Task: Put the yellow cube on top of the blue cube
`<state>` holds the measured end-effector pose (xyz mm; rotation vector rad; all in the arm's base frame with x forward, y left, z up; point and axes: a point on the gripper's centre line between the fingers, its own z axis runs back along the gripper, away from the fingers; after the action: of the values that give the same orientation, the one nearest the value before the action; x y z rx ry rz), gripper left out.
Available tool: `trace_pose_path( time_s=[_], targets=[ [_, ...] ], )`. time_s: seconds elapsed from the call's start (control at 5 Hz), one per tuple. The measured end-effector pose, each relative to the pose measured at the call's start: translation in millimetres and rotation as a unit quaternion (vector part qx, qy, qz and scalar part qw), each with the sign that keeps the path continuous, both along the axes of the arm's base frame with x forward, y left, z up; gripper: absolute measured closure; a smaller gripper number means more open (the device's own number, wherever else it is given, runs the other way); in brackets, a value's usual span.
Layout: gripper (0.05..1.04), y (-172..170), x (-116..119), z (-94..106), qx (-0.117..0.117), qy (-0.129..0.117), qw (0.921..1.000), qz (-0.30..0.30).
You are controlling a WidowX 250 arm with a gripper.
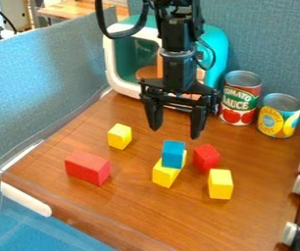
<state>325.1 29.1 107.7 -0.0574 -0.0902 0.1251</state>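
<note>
Brown wood spans the table [133, 215]. Left of centre sits the yellow cube [120, 136]; near centre, the blue cube [173, 154] rests on a yellow block [165, 175], beside a red cube [206, 158]. Above, the gripper [175, 133] hangs, fingers released. Two cans [240, 98] stand upper right.

The arm [178, 68] is coloured black, flanked by looped cables [100, 19] (also black). The hand [175, 133] is formed with tapered fingers [154, 113].
</note>
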Motion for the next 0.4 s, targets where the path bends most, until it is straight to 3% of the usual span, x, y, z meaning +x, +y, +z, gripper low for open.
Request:
trace_pose_path(
  time_s=[0.2,0.4],
  targets=[
    [0.085,0.0,-1.9,-9.9,-0.001,0.015,0.9999,0.003],
    [0.085,0.6,3.6,-11.2,0.020,0.004,0.9991,0.037]
  ],
)
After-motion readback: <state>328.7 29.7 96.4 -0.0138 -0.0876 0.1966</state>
